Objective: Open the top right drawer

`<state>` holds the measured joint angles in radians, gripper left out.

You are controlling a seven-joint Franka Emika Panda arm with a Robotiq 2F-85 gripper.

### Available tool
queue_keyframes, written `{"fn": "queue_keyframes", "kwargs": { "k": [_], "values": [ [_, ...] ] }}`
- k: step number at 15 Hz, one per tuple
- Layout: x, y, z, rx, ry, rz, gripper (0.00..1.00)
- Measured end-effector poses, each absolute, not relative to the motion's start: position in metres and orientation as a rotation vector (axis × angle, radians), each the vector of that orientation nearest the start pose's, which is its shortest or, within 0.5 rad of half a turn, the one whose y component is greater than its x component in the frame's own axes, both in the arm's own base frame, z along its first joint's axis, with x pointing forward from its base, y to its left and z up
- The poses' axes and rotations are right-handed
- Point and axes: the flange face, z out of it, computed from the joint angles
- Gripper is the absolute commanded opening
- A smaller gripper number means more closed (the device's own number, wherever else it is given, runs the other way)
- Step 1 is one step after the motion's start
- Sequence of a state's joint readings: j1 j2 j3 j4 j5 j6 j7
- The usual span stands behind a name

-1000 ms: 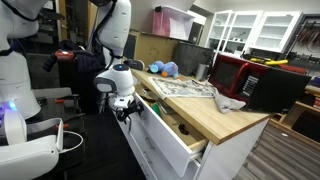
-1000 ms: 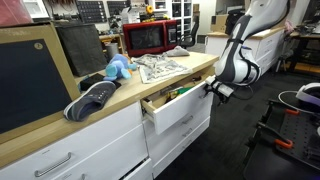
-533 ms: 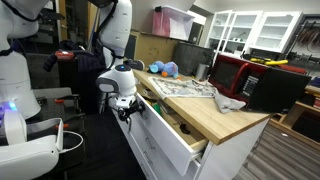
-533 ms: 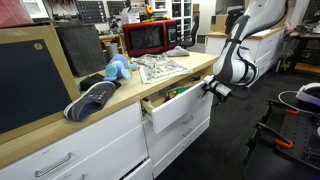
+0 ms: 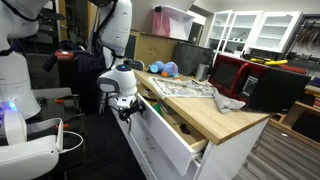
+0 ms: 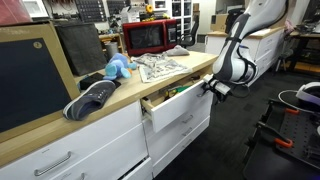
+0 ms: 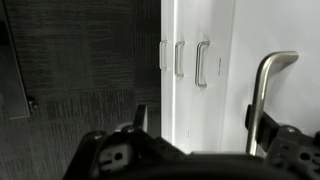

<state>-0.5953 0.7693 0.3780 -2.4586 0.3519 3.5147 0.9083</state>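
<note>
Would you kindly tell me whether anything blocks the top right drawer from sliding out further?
Nothing visible does: beyond the top right drawer front there is bare floor, with only the gripper at its edge.

Robotics lab: white robot [image 5: 15, 75], red microwave [image 6: 150, 38].

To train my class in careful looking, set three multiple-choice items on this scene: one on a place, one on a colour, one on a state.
1. Where does the blue soft toy lie?
A on the wooden worktop
B on the floor
C inside a drawer

2. What colour is the microwave?
A white
B red
C green

3. How is the top right drawer?
A shut flush
B lifted out onto the floor
C pulled open

Answers:
1 A, it rests on the wood.
2 B, its casing is red in both exterior views.
3 C, its inner box shows under the worktop.
</note>
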Motion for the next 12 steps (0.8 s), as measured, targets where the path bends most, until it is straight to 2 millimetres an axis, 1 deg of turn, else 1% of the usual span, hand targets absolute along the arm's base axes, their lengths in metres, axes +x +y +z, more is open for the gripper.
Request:
{"fn": "queue_keyframes", "kwargs": {
  "k": [3,5,6,8,10,12],
  "values": [
    [0.446,-0.113,0.05,-1.965,2.063,-0.279,1.0],
    [0.449,-0.117,0.05,-1.951,2.047,-0.255,1.0],
    [0.45,-0.119,0.053,-1.939,2.034,-0.255,1.0],
    [0.456,-0.131,0.071,-1.904,2.0,-0.288,1.0],
    [0.464,-0.145,0.095,-1.863,1.958,-0.336,1.0],
    [0.464,-0.158,0.116,-1.827,1.922,-0.368,1.0]
  ]
}}
